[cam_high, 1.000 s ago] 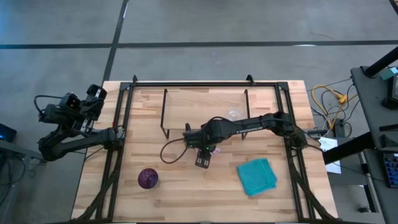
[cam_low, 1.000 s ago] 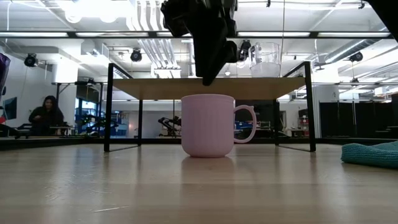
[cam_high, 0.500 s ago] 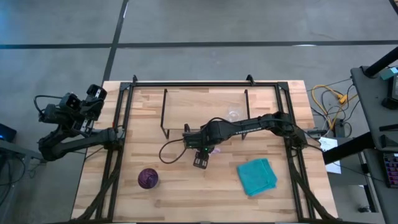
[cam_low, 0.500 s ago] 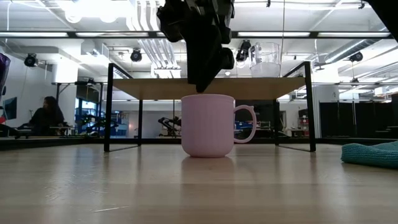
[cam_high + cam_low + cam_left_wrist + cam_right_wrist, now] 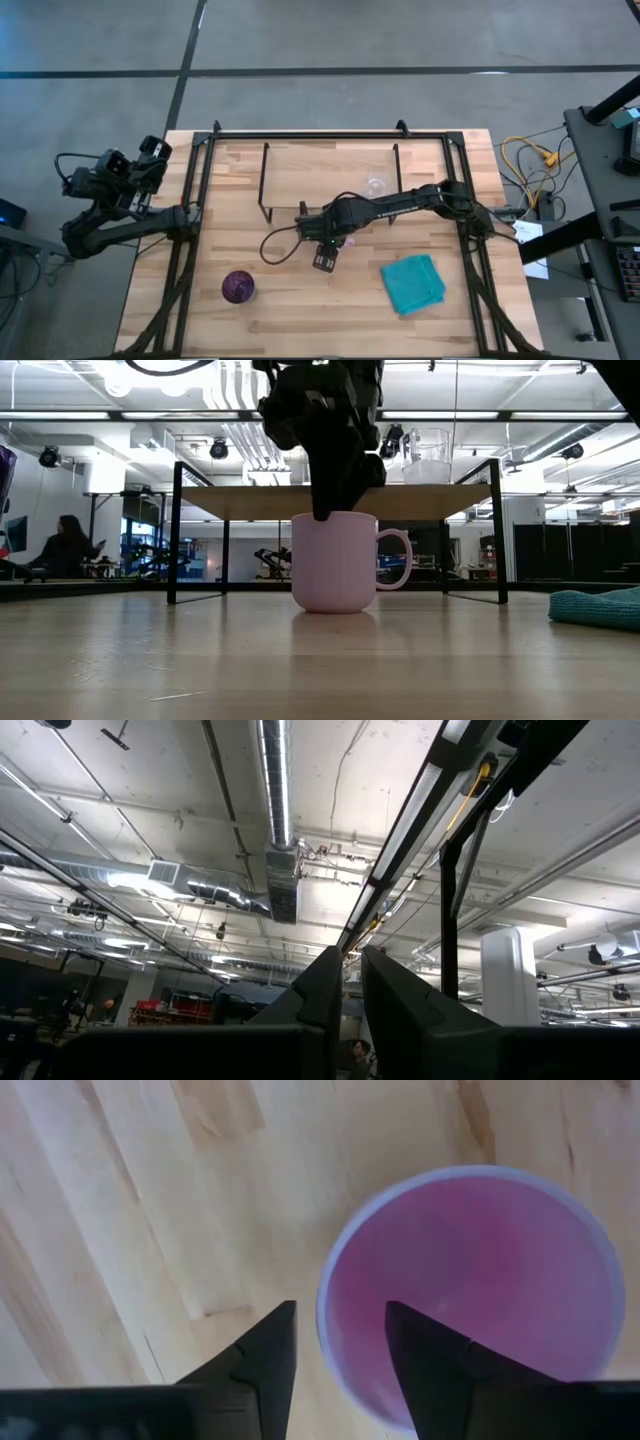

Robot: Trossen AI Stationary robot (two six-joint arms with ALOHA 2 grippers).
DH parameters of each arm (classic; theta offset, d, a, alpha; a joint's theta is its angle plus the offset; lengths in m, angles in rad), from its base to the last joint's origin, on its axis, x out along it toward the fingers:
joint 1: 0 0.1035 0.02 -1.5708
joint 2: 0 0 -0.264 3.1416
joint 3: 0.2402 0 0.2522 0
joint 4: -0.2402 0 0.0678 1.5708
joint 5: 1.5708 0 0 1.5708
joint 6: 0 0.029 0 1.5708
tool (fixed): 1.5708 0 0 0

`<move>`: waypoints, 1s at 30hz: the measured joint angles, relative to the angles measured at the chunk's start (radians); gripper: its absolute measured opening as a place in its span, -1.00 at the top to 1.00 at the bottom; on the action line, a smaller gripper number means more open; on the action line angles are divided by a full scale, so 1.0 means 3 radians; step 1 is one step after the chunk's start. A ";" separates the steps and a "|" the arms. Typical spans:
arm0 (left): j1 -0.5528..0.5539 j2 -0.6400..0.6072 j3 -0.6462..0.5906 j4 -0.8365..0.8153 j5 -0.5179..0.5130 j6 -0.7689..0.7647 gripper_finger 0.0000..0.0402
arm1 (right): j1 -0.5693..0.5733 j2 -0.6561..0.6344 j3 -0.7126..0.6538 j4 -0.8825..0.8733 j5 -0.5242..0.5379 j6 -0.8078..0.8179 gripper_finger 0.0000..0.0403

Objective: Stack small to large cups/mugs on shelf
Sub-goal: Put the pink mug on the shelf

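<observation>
Right gripper (image 5: 340,1342): fingers apart, straddling the pink mug (image 5: 335,561) rim, gripping nothing. Left gripper (image 5: 345,990): nearly closed, empty, off-table left.

Wood table (image 5: 250,320) w/ shelf (image 5: 250,501).
On table: pink mug (image 5: 335,565), purple tumbler (image 5: 238,287), teal cloth (image 5: 413,282). On shelf: clear cup (image 5: 427,457).

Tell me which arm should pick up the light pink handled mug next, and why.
The right arm. Its claw hangs open directly over the light pink handled mug, fingers straddling the rim in the right wrist view. The left claw is parked off the wooden table's left edge, pointed up at the ceiling.
</observation>
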 joint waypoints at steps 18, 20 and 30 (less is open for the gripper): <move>0.0000 0.0000 0.0000 -0.0001 0.0000 0.0000 0.85 | 0.0000 0.0000 -0.0047 0.0018 0.0047 0.0010 0.37; 0.0000 0.0000 0.0000 -0.0001 0.0000 0.0001 0.85 | 0.0000 0.0000 -0.0062 0.0027 0.0052 0.0009 0.37; 0.0001 0.0000 0.0000 0.0000 0.0000 0.0001 0.85 | 0.0000 0.0000 -0.0106 0.0070 0.0052 0.0007 0.39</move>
